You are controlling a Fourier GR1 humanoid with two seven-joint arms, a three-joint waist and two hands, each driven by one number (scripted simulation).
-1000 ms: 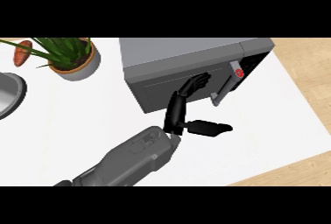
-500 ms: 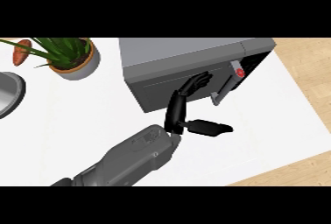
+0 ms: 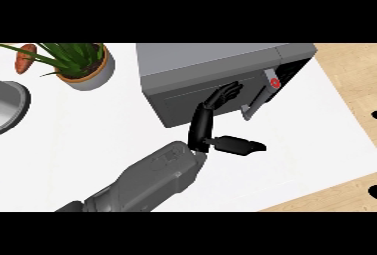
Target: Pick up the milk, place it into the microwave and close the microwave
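Left hand (image 3: pixel 208 115) nearly unmoved, straight fingers against shut microwave (image 3: pixel 213 74) door, nothing held

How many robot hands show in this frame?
2. One hand is at centre, fingers straight against the microwave door. It is the left hand; the other's black fingertips just show at the right edge.

Nothing readable here, honestly. The only sign-like thing is a small round red button with a pale mark on it (image 3: pixel 275 82), on the front edge of the grey box-shaped microwave (image 3: pixel 213 60); the mark is too tiny to make out.
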